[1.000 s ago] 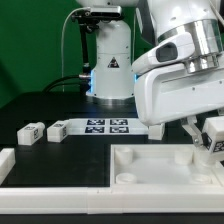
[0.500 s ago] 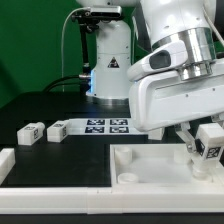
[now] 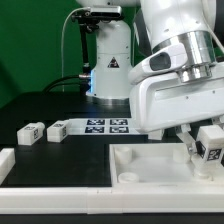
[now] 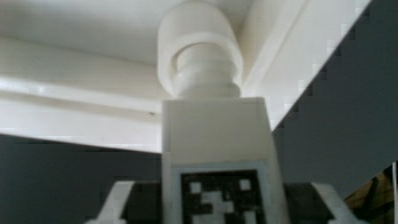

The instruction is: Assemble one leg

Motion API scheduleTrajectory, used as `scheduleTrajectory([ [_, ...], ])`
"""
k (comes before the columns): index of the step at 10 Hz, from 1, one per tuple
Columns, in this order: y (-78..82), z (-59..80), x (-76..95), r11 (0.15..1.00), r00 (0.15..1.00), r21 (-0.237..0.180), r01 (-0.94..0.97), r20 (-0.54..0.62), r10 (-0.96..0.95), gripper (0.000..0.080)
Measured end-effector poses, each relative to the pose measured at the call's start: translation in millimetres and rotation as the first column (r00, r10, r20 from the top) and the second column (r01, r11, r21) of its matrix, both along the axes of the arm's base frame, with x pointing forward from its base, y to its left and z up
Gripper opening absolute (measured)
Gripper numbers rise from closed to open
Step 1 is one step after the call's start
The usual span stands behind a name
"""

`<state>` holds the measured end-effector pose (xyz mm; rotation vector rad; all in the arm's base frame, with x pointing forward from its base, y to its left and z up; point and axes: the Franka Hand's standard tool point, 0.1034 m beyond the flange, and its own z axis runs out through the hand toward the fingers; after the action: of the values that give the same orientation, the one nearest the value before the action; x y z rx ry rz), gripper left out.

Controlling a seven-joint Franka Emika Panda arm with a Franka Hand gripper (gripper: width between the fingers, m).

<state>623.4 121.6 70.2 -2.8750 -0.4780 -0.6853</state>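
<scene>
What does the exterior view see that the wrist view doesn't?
Only the exterior view shows two spare legs lying loose, the marker board and the arm's base. Only the wrist view shows, up close, the threaded end of the held leg. Both show that leg with its tag, gripped in the end effector, and the white panel.

The marker board [image 3: 106,126] lies flat on the black table [image 3: 45,105], behind the large white panel [image 3: 150,168].
</scene>
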Motion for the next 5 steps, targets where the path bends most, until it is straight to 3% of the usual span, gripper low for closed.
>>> scheduleTrajectory([
  [5,-9.0,-3.5,-5.4,0.999,0.991,-0.002,0.035,0.126,-0.034,0.029],
])
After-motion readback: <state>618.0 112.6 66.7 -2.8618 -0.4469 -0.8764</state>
